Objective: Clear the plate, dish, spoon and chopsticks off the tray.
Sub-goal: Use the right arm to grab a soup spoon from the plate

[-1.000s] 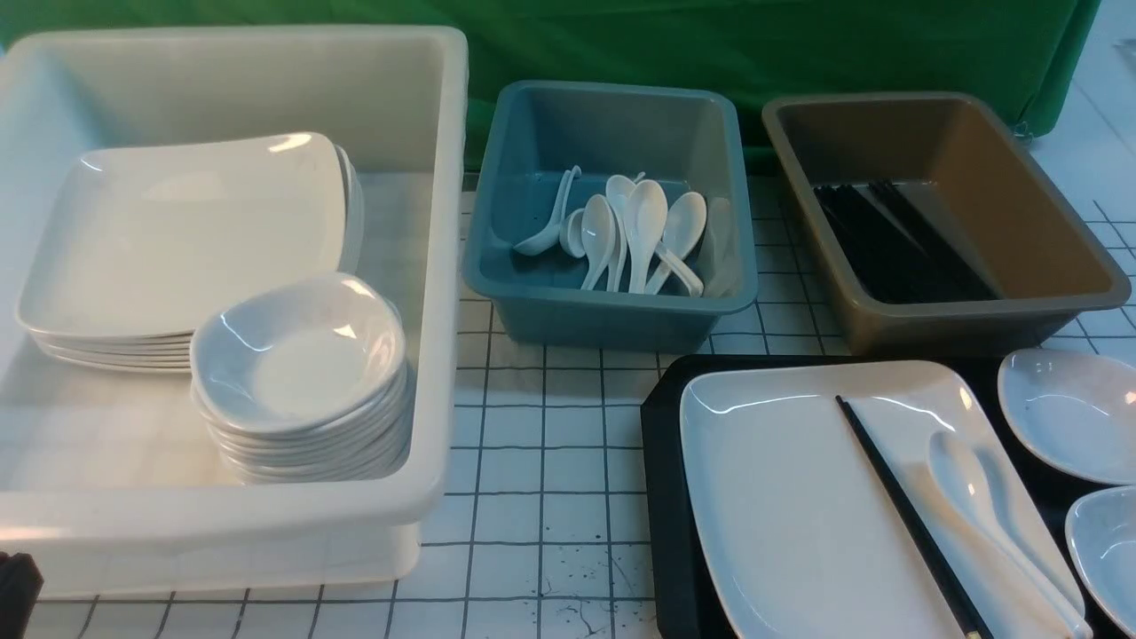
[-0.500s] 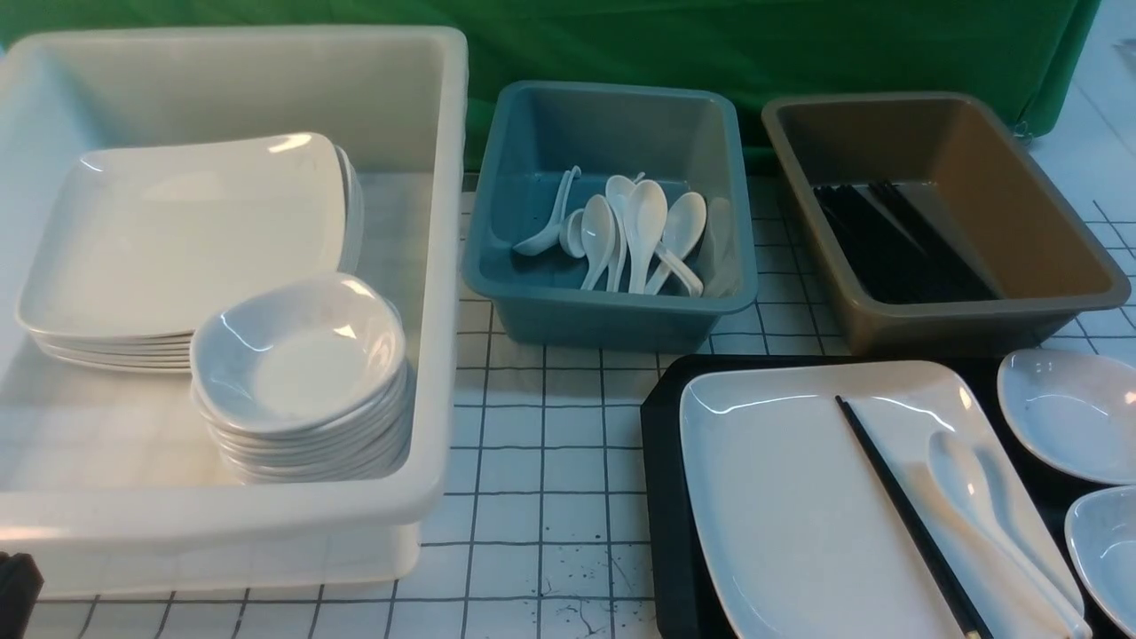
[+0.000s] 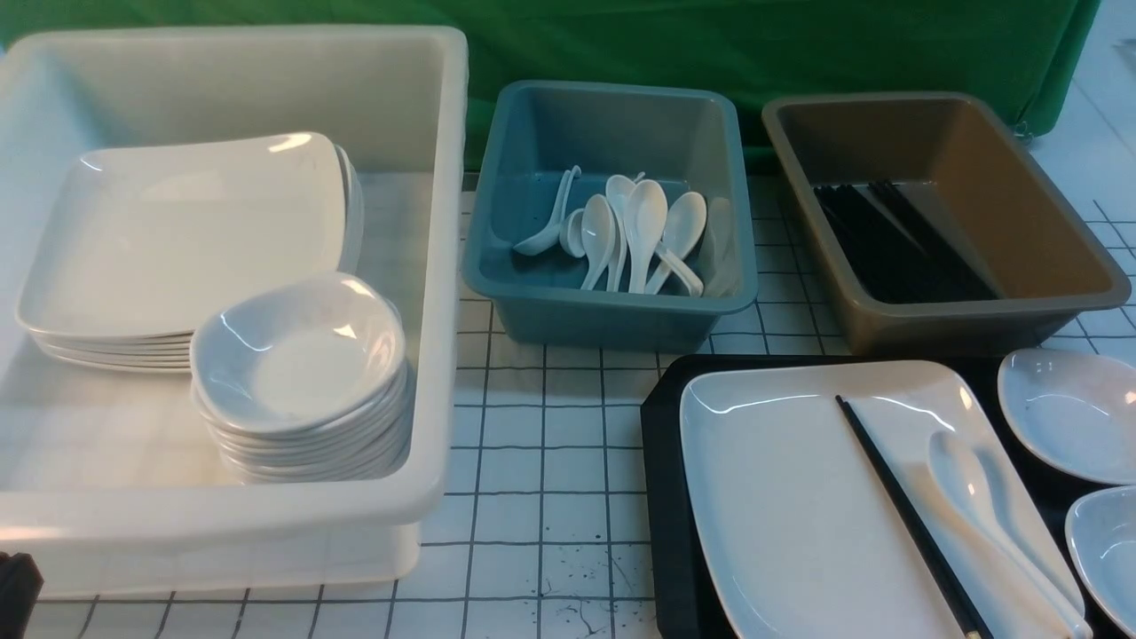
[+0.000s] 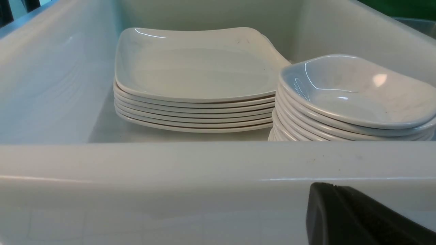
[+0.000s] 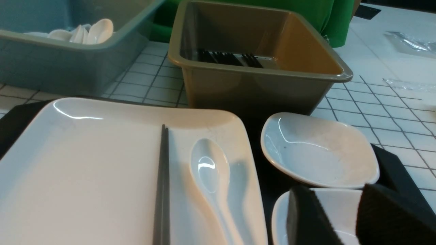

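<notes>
Bare gap lies between white bin and tray.

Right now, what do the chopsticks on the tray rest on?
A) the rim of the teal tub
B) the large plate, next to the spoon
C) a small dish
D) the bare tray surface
B: the chopsticks lie across the plate, right beside the spoon, and the plate itself sits on the tray.

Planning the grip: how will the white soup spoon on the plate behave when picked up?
The soup spoon looks glossy, so probably slippery. It seems rigid, perhaps breakable. Lying on the smooth plate, it may slide when nudged.
</notes>
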